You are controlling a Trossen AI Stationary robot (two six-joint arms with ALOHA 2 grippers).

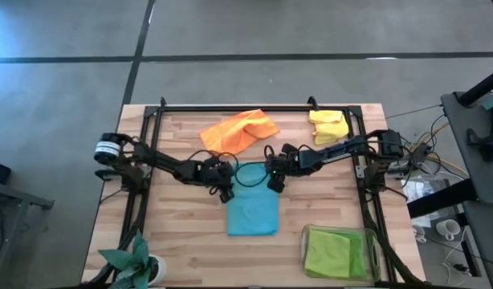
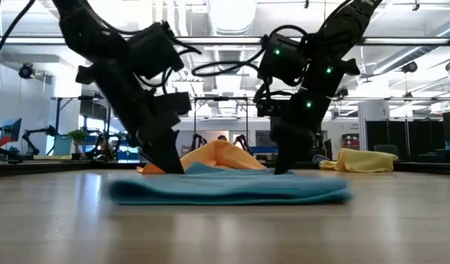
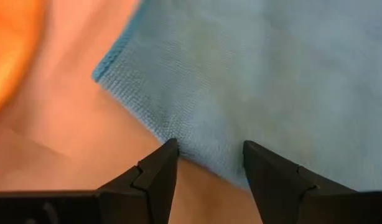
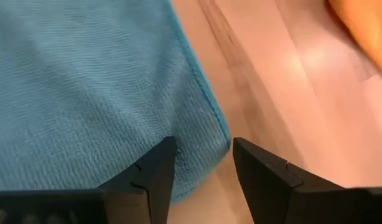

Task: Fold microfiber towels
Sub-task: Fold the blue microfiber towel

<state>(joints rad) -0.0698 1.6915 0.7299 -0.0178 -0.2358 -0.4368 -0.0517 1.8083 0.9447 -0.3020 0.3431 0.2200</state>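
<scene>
Currently both grippers sit at the blue towel's (image 1: 253, 213) far edge: left gripper (image 1: 225, 193) and right gripper (image 1: 275, 183) each part-open astride a corner, nothing pinched yet. Next: close, lift, fold toward the near edge. Orange towel (image 1: 239, 129) just beyond (clear of the fold path).

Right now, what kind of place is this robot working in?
Probably a robotics lab or workshop: a wooden table on a concrete floor, cabled equipment beside it, and an open hall with ceiling lights behind.
</scene>
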